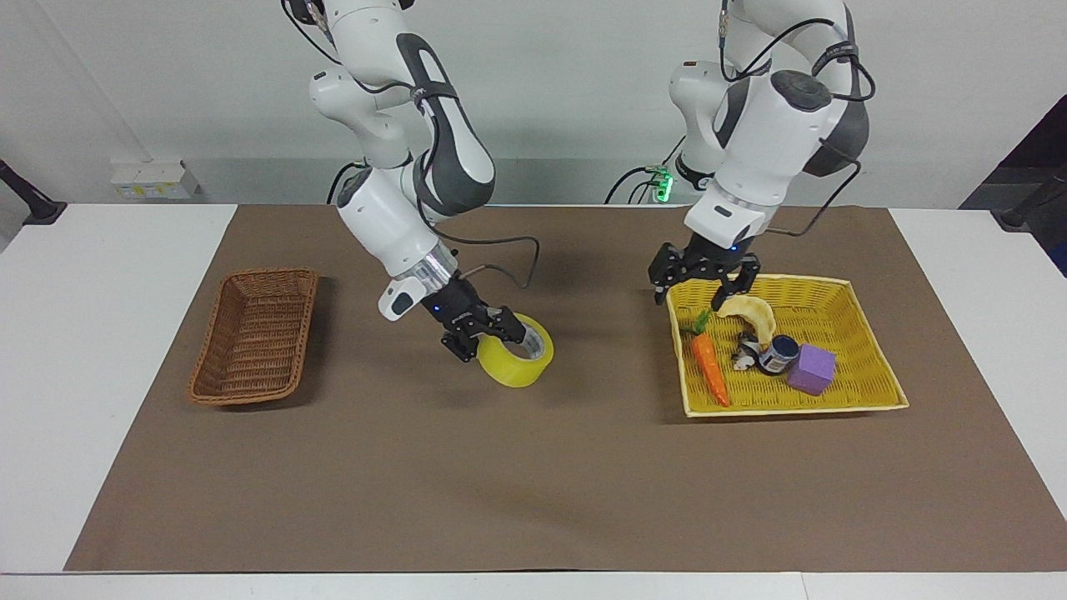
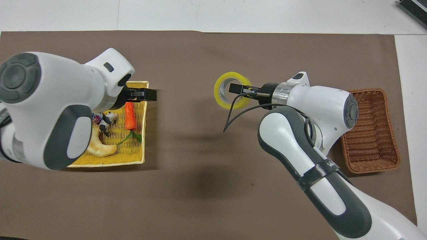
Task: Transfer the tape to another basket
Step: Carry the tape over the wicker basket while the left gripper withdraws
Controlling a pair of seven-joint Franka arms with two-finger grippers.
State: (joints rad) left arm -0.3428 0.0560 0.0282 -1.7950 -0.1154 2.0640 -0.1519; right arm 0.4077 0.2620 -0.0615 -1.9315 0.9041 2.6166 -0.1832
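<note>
the right gripper (image 1: 493, 333) pinches the wall of the tape (image 1: 517, 351), one finger inside the core, holding it tilted above the brown mat (image 1: 500, 467). in the facing view the wicker basket (image 1: 254, 337) sits at nine o'clock from the tape, well apart. the left gripper (image 1: 704, 279), fingers spread with nothing between them, hangs over the yellow basket (image 1: 867, 396) rim near the carrot (image 1: 710, 367).

**Even overhead light, soft shadows**

Both views are bright and evenly lit from above. Soft, diffuse shadows lie on the brown mat (image 1: 533, 467), the broadest at about 6 o'clock in the overhead view. The white arm shells carry mild sheen. Focus is sharp, with no motion blur.
</note>
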